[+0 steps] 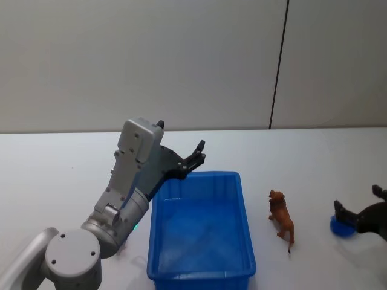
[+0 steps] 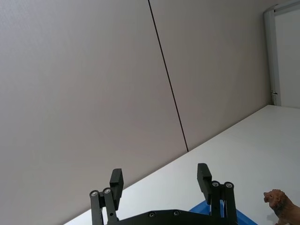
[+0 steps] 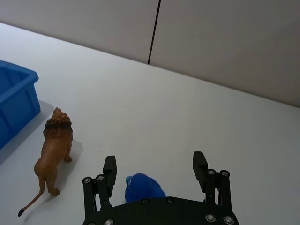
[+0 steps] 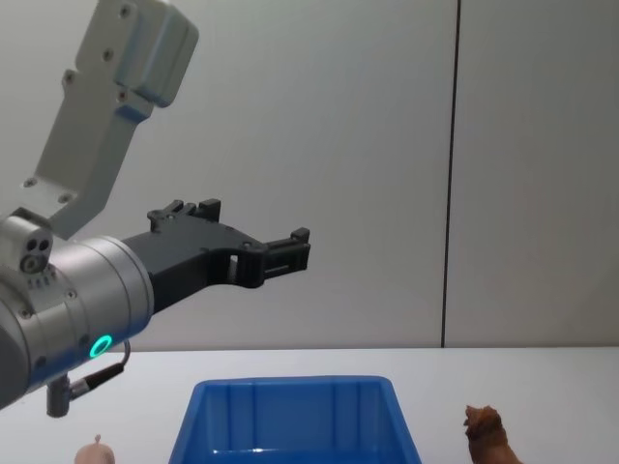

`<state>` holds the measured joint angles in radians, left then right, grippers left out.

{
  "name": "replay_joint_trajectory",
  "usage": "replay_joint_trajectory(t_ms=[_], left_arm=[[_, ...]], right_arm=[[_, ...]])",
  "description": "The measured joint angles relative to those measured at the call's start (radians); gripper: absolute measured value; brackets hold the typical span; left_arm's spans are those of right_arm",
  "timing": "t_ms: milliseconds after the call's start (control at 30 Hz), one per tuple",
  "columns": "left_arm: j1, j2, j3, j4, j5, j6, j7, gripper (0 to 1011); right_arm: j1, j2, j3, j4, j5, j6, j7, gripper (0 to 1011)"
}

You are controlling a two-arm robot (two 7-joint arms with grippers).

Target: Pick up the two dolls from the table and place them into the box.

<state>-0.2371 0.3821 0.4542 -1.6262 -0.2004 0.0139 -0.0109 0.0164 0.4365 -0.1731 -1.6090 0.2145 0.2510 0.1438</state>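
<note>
The reddish-brown lion doll stands on the white table just right of the blue box. It also shows in the right wrist view. The pale peach doll sits on the table left of the box, low under my left arm. My left gripper is raised above the box's far left corner, open and holding nothing. My right gripper is low at the table's right side, open, right of the lion.
A small rounded blue object lies on the table between the right gripper's fingers, also seen in the head view. The box's inside looks bare. A plain wall with a dark vertical seam stands behind the table.
</note>
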Motion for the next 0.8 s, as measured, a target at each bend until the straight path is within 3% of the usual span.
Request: replay_joint_trajectory(t_ms=[800], left_arm=[[0.000,0.000,0.000,0.000,0.000,0.000,0.000,1001]], right_arm=[[0.105,-0.090,-0.046,0.181,-0.030,0.037,-0.012,1001]])
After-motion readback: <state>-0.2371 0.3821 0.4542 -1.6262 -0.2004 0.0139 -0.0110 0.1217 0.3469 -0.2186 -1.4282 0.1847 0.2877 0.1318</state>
